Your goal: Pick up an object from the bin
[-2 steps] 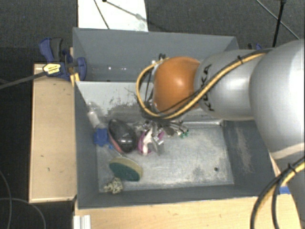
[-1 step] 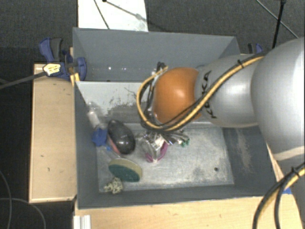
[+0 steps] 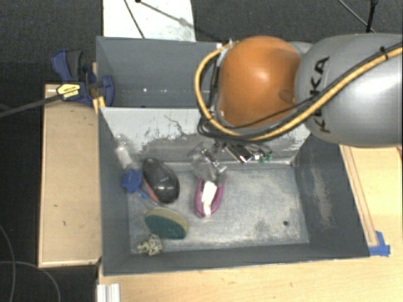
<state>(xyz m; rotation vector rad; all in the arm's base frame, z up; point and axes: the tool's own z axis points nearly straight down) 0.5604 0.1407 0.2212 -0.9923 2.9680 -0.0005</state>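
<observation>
In the grey bin [image 3: 267, 209], the gripper [image 3: 211, 167] is hovering at the 12 o'clock end of a purple-and-white oblong thing [image 3: 208, 198] near the floor's middle. We cannot tell whether the gripper is open or closed. We are advising a straight descent, centred across the narrow width. A dark oval lump [image 3: 162, 181] is lying near at 9 o'clock and a green disc [image 3: 167, 224] at 8 o'clock. Beyond them are lying a blue piece [image 3: 131, 181] and a speckled scrap [image 3: 150, 246]. None appears to be blocking.
</observation>
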